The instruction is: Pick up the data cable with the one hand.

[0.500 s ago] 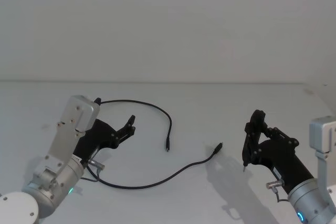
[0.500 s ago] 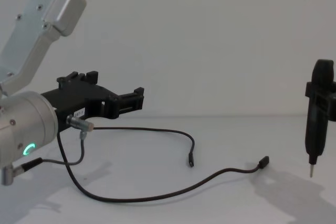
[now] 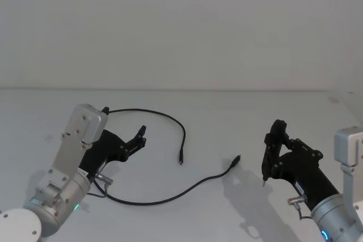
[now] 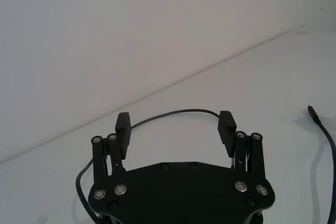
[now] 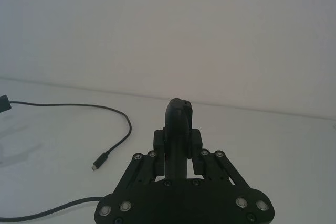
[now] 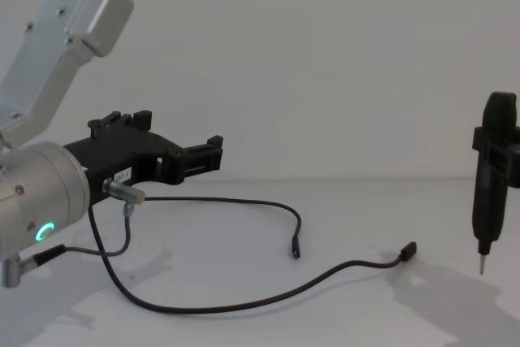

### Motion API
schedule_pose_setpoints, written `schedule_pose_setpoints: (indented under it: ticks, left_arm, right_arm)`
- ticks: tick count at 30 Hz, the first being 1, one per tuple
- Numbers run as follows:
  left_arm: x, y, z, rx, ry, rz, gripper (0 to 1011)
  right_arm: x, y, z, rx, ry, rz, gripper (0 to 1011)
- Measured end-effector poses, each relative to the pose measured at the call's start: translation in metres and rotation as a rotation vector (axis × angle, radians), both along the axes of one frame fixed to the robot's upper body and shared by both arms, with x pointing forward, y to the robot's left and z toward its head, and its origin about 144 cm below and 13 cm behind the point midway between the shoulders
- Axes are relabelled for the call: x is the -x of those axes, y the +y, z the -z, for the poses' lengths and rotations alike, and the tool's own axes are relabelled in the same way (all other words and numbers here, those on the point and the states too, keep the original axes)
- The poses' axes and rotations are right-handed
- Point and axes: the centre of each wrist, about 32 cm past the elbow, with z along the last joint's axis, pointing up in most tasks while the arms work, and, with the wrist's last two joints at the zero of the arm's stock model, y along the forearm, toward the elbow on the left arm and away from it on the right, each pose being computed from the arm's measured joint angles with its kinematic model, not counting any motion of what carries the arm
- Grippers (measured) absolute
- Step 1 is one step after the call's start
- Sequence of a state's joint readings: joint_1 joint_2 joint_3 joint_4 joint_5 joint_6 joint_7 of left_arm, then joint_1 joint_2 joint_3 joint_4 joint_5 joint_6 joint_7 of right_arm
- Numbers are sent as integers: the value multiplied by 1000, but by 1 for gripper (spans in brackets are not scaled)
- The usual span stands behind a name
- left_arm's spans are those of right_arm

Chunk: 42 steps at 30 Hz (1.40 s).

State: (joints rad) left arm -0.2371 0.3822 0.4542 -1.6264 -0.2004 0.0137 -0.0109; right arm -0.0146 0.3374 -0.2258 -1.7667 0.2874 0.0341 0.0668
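My left gripper (image 3: 141,134) hangs wide open and holds nothing, well above the table (image 3: 227,106), ready, I think, to close on the data cable (image 3: 183,145); the cable is long, thin and black, lying in loose bends just beside it; my right gripper (image 3: 274,145) waits far off, closed on a black pointed tool (image 6: 496,176).

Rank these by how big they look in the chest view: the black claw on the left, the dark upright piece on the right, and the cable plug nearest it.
1. The left gripper, fingers open, though nearness may enlarge it.
2. The right gripper, cut by the picture's edge.
3. The plug on the data cable, clearly smallest.
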Motion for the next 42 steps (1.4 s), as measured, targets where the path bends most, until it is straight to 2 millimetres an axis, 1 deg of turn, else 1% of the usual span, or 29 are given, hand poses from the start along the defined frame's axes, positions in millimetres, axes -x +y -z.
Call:
schedule_pose_setpoints:
  ticks: [16, 22, 29, 42]
  left_arm:
    - [0, 0, 0, 0, 1, 1, 1001]
    - [-2, 1, -4, -7, 6, 30, 1001]
    - [-4, 4, -12, -22, 29, 97, 1001]
    - [-13, 17, -41, -89, 139, 269, 1001]
  right_arm:
    - [0, 0, 0, 0, 0, 0, 279]
    - [0, 0, 0, 0, 0, 0, 279]
    - [0, 0, 0, 0, 0, 0, 279]
    - [0, 0, 0, 0, 0, 0, 279]
